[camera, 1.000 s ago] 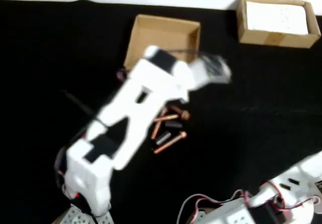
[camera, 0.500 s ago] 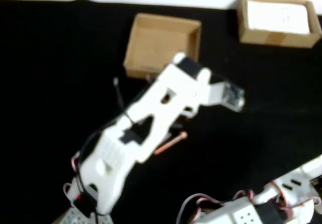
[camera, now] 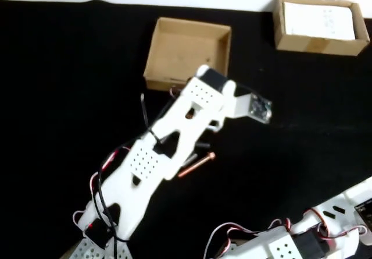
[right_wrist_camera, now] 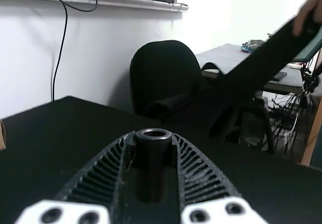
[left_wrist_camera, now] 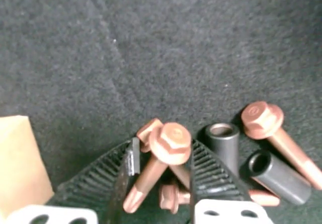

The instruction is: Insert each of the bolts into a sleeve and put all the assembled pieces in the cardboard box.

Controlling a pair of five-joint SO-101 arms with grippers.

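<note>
My L claw point(left_wrist_camera: 164, 142) is part open, straddling one bolt point(left_wrist_camera: 170, 143). If I close now I may snag the 2nd bolt point(left_wrist_camera: 146, 131) crossed beneath. R claw point(right_wrist_camera: 152, 136) clamps a sleeve point(right_wrist_camera: 152, 158) upright, off the table. Box point(camera: 186, 52) is just beyond.

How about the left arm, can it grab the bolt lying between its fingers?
Probably yes. The left gripper is open, the bolt lies between its fingers, and nothing blocks it, though other bolts crowd close beside it.
</note>
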